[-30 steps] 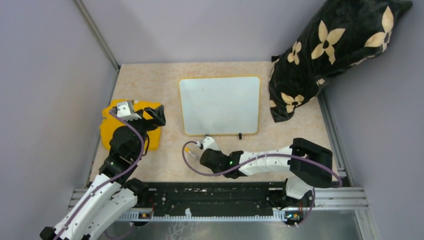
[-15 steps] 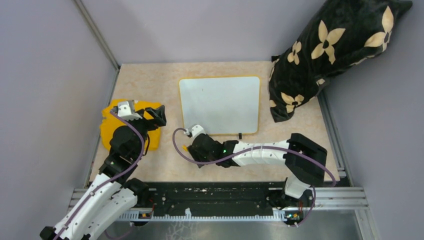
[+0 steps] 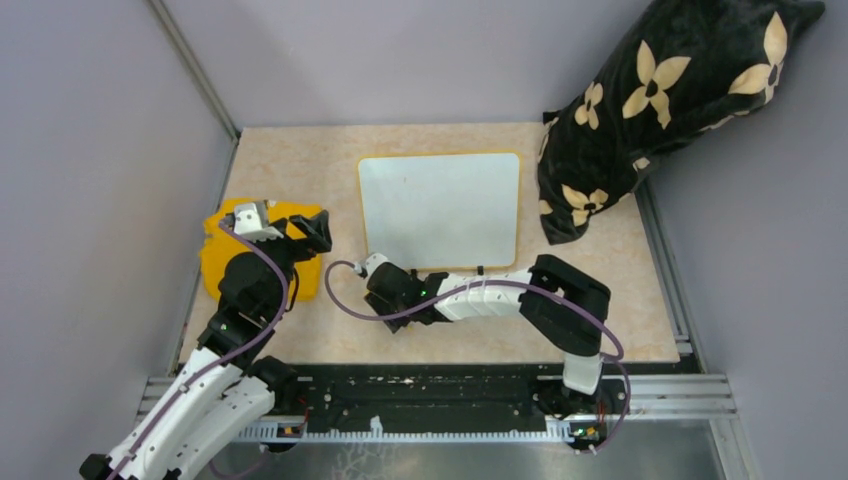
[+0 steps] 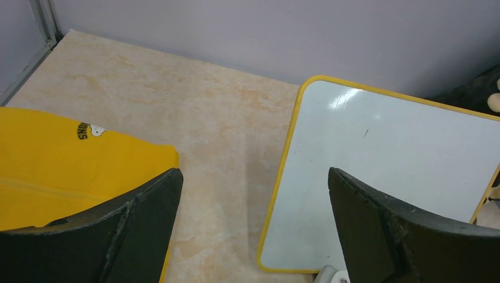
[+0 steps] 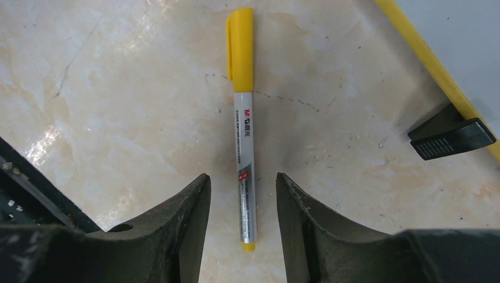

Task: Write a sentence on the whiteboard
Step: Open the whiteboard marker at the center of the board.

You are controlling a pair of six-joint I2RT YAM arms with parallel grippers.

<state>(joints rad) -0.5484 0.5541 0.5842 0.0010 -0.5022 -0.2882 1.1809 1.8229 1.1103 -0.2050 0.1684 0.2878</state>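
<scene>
Left end effector (image 4: pixel 253 174) spread wide — yellow cloth (image 4: pixel 53 159) at left, whiteboard (image 4: pixel 401 165) at right, tabletop (image 4: pixel 224 135) between.

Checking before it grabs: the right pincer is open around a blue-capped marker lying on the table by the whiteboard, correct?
Wrong colour: the marker is yellow-capped. The right wrist view shows it on the table, the open right pincer around it, by the whiteboard.

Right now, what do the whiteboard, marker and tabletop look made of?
Whiteboard: glossy white, likely coated sheet, going by the glare; yellow rim probably plastic. Marker: smooth plastic, yellow cap, printed pale barrel. Tabletop: beige marble-pattern, semi-gloss, probably laminate rather than stone.
</scene>
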